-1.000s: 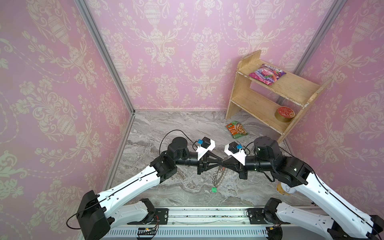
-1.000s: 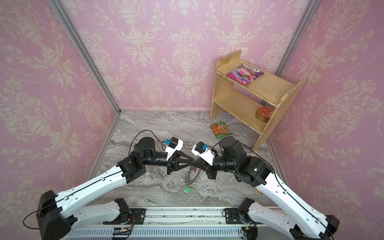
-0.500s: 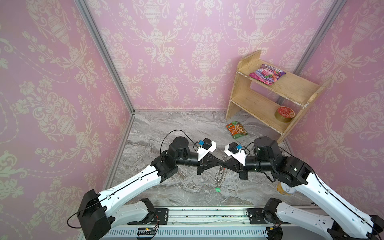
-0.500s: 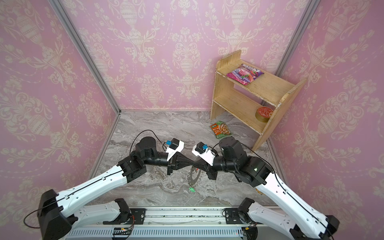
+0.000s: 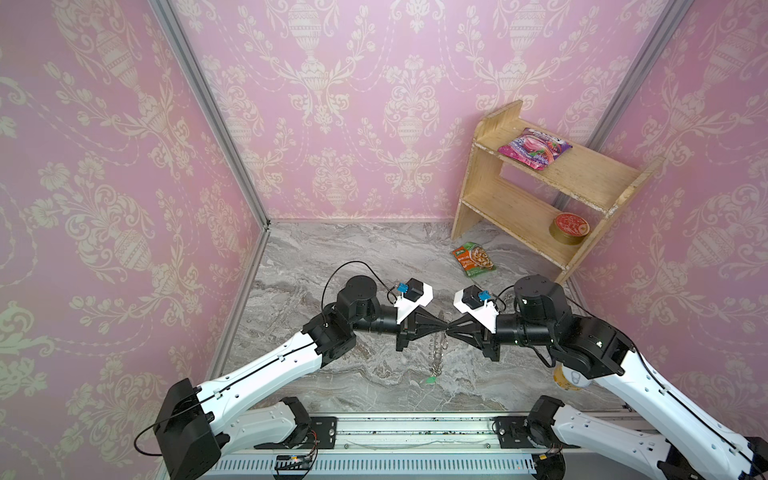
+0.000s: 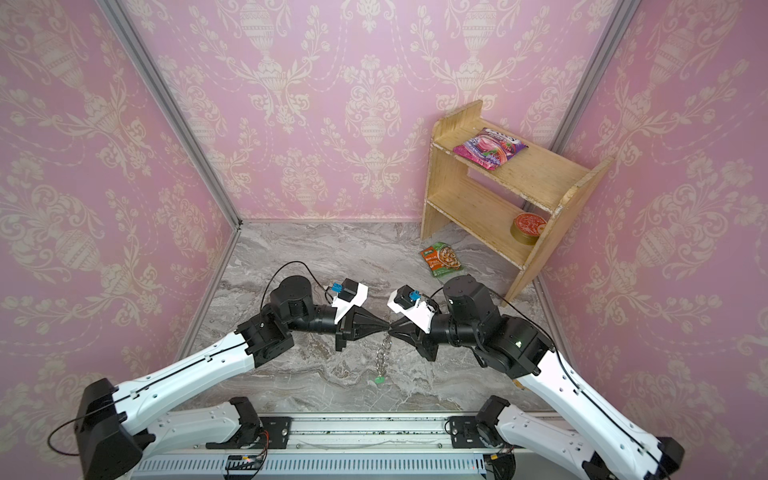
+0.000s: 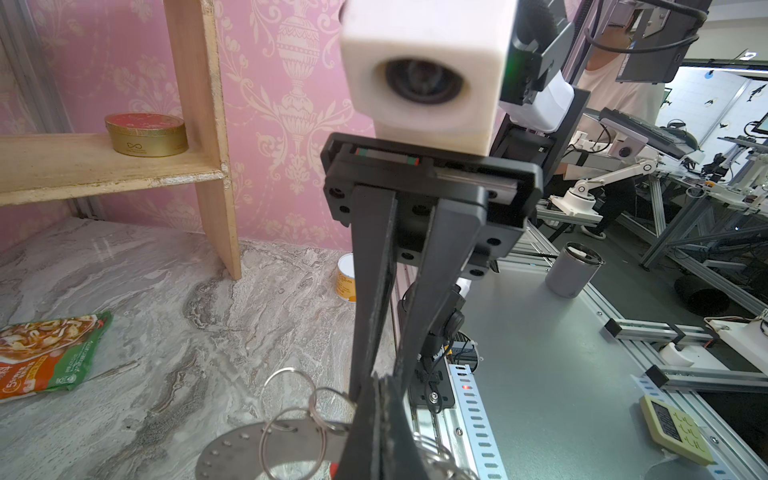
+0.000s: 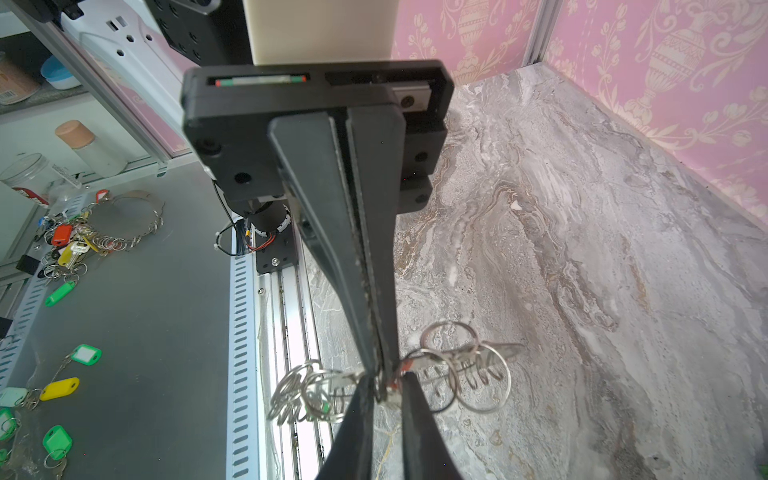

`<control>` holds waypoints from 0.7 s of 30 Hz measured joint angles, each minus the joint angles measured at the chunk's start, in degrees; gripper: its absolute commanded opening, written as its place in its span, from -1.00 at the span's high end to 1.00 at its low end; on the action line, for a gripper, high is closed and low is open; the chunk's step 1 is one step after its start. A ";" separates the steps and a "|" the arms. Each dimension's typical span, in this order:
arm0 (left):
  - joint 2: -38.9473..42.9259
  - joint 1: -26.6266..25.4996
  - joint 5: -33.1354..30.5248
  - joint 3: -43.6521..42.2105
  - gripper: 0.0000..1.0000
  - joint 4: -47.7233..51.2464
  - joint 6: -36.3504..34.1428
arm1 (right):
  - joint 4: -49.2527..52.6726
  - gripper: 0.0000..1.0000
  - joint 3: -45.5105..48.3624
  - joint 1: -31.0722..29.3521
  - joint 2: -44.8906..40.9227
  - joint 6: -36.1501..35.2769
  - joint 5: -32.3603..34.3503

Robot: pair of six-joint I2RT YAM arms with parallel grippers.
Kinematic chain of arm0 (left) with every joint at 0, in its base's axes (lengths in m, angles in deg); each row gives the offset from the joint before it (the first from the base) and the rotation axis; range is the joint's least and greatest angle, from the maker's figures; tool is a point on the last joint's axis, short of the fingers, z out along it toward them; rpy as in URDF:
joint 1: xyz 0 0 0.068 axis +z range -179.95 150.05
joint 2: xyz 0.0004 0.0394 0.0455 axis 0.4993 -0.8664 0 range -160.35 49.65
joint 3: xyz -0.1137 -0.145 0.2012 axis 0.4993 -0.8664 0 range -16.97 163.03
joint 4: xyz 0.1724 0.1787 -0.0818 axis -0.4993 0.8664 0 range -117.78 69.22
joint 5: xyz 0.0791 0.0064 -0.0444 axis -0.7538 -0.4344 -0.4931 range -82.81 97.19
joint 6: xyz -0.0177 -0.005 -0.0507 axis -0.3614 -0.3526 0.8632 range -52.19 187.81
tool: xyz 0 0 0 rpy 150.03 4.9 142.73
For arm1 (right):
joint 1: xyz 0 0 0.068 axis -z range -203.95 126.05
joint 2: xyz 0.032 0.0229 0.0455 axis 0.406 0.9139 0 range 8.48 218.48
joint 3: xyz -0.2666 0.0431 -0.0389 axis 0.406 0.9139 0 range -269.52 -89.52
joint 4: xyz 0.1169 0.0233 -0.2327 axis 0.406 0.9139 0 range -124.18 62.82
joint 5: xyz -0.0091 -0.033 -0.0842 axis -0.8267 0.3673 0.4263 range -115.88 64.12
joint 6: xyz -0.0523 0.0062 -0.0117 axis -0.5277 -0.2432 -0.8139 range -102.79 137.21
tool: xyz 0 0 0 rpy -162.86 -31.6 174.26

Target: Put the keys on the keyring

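In both top views left gripper and right gripper meet tip to tip; the keyring hangs there, above the tabletop. Left wrist: left gripper clenches its rim, steadying it. Right wrist: right gripper slightly parted at the red tag.

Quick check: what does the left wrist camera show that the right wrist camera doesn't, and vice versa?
Left wrist only: the wooden shelf with a gold tin on it, the food packet on the marble floor, a yellow can at its edge, and the keyring's flat holed face. Right wrist only: a heap of spare keys with coloured tags, outside the cell. Both: the left gripper and right gripper meeting tip to tip at the keyring's wire loops, over that floor, with pink wall behind.
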 measured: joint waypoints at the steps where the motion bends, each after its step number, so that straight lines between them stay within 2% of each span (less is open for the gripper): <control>1: 0.09 0.00 -0.11 -0.09 1.00 -0.46 0.13 | 0.00 0.69 0.00 0.00 -0.11 0.00 0.11; 9: 0.17 0.00 -0.70 -0.37 1.00 -3.67 0.83 | -0.35 0.57 0.02 0.00 -0.57 0.02 0.17; 17: 0.63 0.02 -1.20 -0.79 1.00 -4.44 0.87 | -0.90 0.57 0.04 0.00 -1.68 0.02 0.15; 21: 1.29 0.02 -1.27 -0.79 1.00 -5.03 0.87 | -0.81 0.50 0.04 0.00 -1.84 0.02 0.24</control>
